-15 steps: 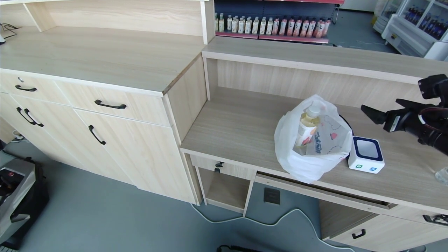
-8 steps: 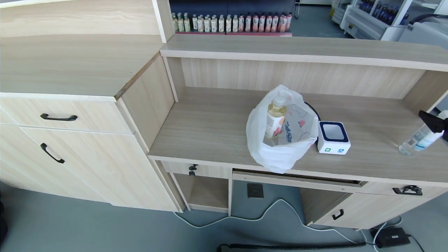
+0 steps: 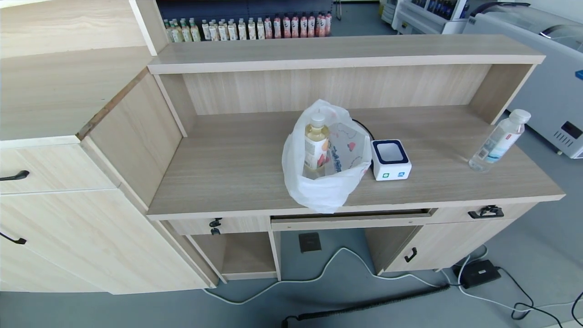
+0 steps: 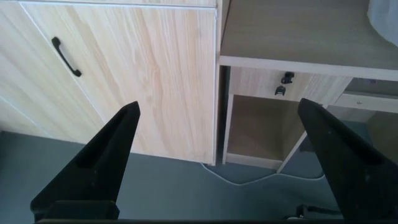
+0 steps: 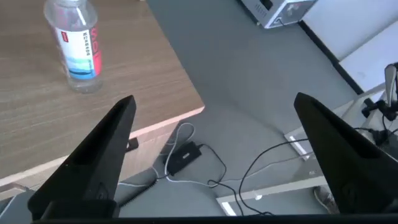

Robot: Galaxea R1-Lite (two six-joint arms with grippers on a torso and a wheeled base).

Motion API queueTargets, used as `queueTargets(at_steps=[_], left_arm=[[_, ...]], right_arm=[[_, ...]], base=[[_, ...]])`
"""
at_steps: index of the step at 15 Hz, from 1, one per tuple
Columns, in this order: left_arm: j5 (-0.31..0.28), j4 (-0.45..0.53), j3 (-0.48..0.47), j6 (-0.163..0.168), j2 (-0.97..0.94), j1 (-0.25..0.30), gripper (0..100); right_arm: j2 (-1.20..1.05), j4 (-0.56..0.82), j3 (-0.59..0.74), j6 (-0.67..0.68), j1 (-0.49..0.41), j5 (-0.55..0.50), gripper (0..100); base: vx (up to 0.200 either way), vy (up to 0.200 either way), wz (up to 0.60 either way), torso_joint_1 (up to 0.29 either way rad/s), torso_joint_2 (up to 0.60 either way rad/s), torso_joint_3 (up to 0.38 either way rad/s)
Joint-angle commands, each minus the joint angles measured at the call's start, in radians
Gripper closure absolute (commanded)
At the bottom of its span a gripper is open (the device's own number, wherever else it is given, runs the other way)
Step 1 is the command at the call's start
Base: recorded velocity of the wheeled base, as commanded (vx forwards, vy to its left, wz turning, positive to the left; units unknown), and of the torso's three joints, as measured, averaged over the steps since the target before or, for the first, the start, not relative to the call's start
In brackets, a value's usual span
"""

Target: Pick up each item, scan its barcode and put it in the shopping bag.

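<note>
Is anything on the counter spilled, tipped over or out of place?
The bottle in the bag and the water bottle stand upright; nothing is spilled. Only the bag bulges over the counter's front edge.

Galaxea R1 Lite at a shop counter: the left gripper (image 4: 219, 104), seen from its own wrist camera, ends in two black fingers (image 4: 93, 177). Each is a long flat wedge, broad at the base and narrowing to a blunt tip. The inner edges run straight and the outer edges slope. A thin dark strip runs between the two bases. The right gripper (image 5: 214, 98), seen from its wrist camera, carries a matching pair of black tapering fingers (image 5: 339, 162), their tips squared off rather than pointed. The surfaces appear plain and matte, though both pairs sit in shadow and fine detail is hard to make out.
</note>
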Motion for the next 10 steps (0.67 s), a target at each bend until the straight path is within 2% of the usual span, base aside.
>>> queueTargets(at_steps=[1,4,10], left_arm=[[0.0,-0.001,0.0,0.0,0.0,0.0,0],[0.002,-0.001,0.0,0.0,0.0,0.0,0],[0.002,-0.001,0.0,0.0,0.0,0.0,0]], right_arm=[[0.118,0.065,-0.099,0.046,-0.05,0.01,0],[0.1,0.216,-0.173,0.168,-0.051,0.03,0],[0.212,0.22,-0.285,0.148,-0.045,0.028,0]], base=[[0.0,0.0,0.0,0.0,0.0,0.0],[0.0,0.0,0.0,0.0,0.0,0.0],[0.0,0.0,0.0,0.0,0.0,0.0]])
